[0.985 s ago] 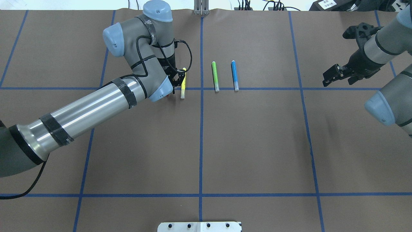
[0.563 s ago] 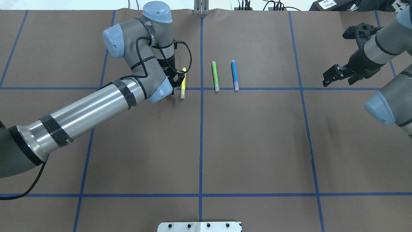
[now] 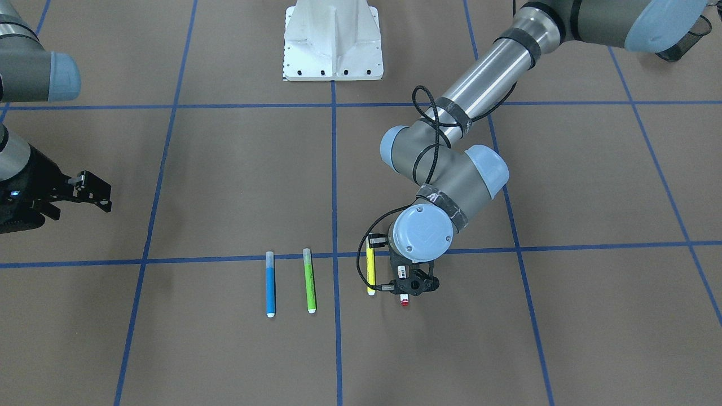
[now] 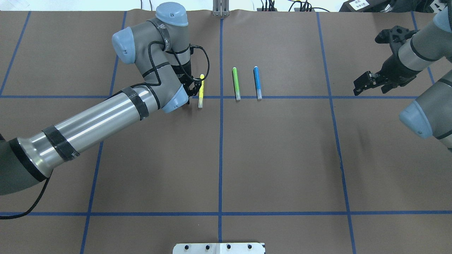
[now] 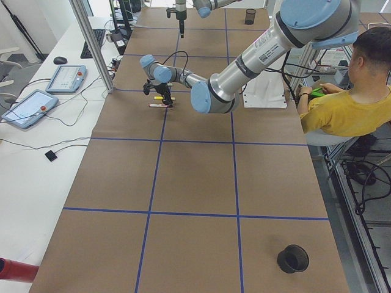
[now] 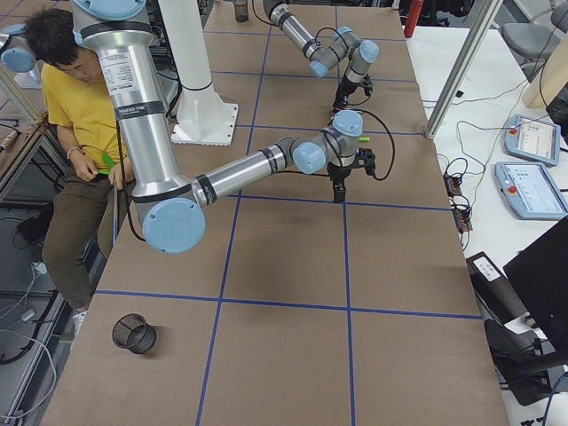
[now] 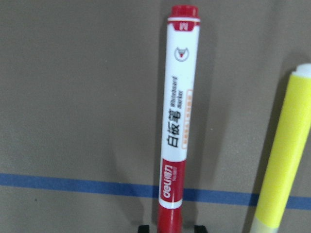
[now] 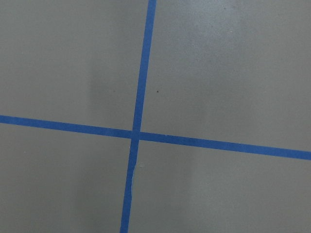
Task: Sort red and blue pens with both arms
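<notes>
The red pen (image 7: pixel 177 121), a red-capped marker with a white printed barrel, fills the left wrist view. My left gripper (image 7: pixel 171 228) is closing on its red cap end, one fingertip on each side. From the front only the marker's tip (image 3: pixel 404 301) shows below the left gripper (image 3: pixel 408 287). In the overhead view the left wrist hides the marker. The blue pen (image 4: pixel 257 82) lies right of the centre line, also seen as the blue pen (image 3: pixel 271 285) from the front. My right gripper (image 4: pixel 359 87) hovers open far right of it, holding nothing.
A yellow highlighter (image 4: pixel 201 92) lies right beside the left gripper. A green highlighter (image 4: pixel 236 83) lies between it and the blue pen. A black mesh cup (image 6: pixel 133 333) stands near one table end and a black cup (image 5: pixel 293 258) near the other. A person (image 5: pixel 342 104) sits beside the table.
The left wrist has shifted slightly. The red bit that showed under it in the overhead view is now hidden. The right arm has barely moved.
</notes>
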Robot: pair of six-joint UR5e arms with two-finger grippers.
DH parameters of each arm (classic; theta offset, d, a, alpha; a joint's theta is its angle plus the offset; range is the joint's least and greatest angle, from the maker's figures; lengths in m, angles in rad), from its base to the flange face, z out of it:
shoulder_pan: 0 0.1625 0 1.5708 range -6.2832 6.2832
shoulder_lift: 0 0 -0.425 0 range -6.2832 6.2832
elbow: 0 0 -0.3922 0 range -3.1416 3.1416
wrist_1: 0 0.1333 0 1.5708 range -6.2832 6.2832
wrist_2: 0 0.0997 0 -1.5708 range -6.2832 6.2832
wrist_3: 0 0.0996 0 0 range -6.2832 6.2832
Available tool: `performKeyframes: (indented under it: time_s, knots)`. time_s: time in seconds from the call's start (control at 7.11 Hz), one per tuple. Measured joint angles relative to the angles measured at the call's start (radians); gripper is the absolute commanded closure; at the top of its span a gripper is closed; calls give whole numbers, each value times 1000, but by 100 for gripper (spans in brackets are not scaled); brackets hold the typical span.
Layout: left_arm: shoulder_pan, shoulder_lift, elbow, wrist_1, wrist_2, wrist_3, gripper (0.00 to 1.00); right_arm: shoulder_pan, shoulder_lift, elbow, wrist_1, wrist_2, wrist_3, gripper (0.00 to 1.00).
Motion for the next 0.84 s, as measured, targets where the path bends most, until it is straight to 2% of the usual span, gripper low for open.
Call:
performKeyframes:
  time_s: [0.28,0.42,0.56,0.84]
  knots:
    - [0,2,-1,-4,0,-1,69,-2,0,0,0,-4,0,1]
    - [0,2,-2,-4,0,-2,86,-3,0,0,0,-5,1,1]
    - [0,3,-4,-4,0,-2,98,-3,0,0,0,-5,0,1]
    - [0,8,-14,-5,0,-1,100,-3,0,0,0,-5,0,1]
